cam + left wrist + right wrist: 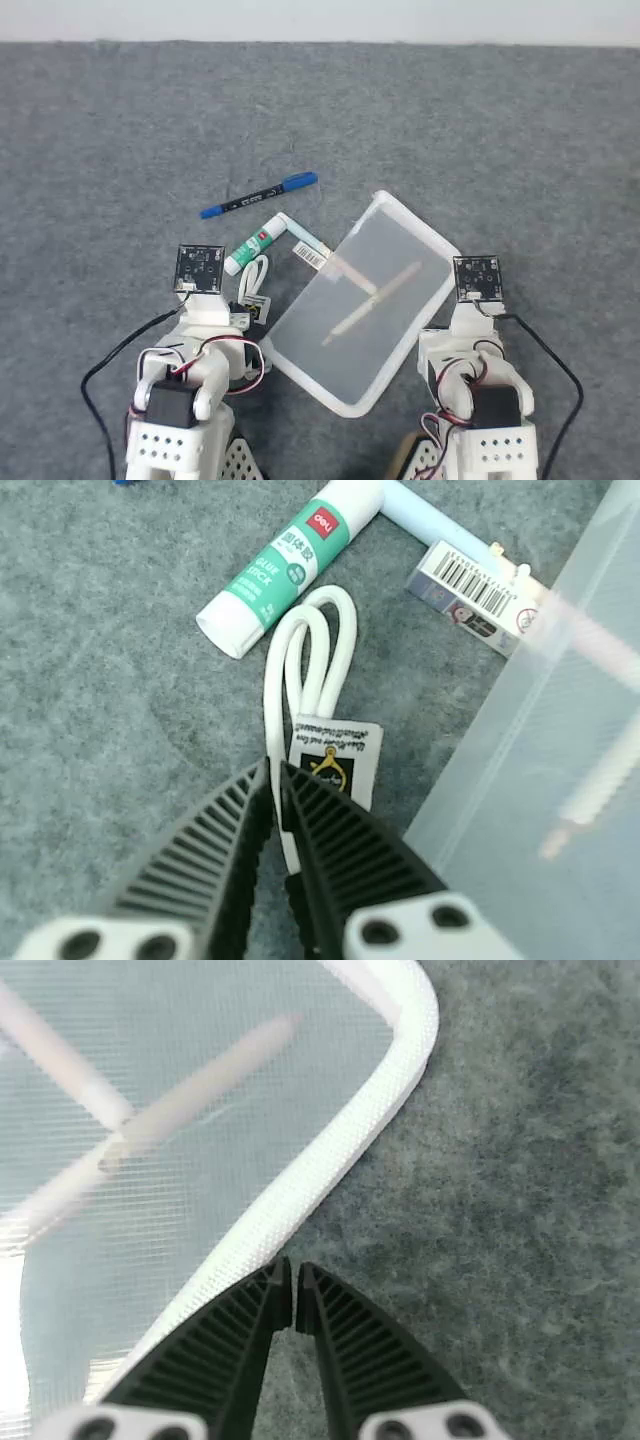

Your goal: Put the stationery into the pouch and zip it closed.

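left claw (275, 780) pressed together over white looped tagged cord (335, 595), likely to lift it | right claw (293, 1280) pressed together at translucent white-rimmed mesh pouch (335, 1160) edge, seemingly steadying it on grey surface (500, 1260)

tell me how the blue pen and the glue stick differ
Build: the blue pen is long and thin; the glue stick is shorter and thicker.
Colour: the pen has a dark barrel with blue ends; the glue stick is white with a green label.
Place: the pen lies alone, farther from the arms; the glue stick lies beside a white cord loop.
Both lie flat on the grey mat, outside the pouch, slanted alike.
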Tool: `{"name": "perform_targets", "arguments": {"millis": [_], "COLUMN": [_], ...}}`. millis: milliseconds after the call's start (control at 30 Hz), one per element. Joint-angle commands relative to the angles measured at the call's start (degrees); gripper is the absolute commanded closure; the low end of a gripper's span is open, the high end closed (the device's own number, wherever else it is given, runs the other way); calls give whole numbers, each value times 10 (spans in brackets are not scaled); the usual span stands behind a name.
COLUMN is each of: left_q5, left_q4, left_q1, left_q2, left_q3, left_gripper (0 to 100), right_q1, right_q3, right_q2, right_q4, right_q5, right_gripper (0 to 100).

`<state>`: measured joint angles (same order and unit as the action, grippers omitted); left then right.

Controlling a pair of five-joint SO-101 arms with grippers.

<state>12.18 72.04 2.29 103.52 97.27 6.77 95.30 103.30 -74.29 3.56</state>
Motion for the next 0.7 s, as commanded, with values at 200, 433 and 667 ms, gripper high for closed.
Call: {"name": "perform_targets", "arguments": {"millis": [200, 433, 667], "left_q5": [0, -2, -3], "left_q4": [3, 3, 29], "left_q1": [58, 64, 59], "left_q2": [8, 8, 9], "left_q3": [-7, -7, -78], "left_gripper": [988, 988, 988], "right_q1": [-7, -4, 1], "right_q3": [11, 11, 11], "right_q2": [0, 0, 0], "right_q4": [-3, -3, -3], "right_q5": [6, 6, 5], "right_gripper": [991, 991, 990]}}
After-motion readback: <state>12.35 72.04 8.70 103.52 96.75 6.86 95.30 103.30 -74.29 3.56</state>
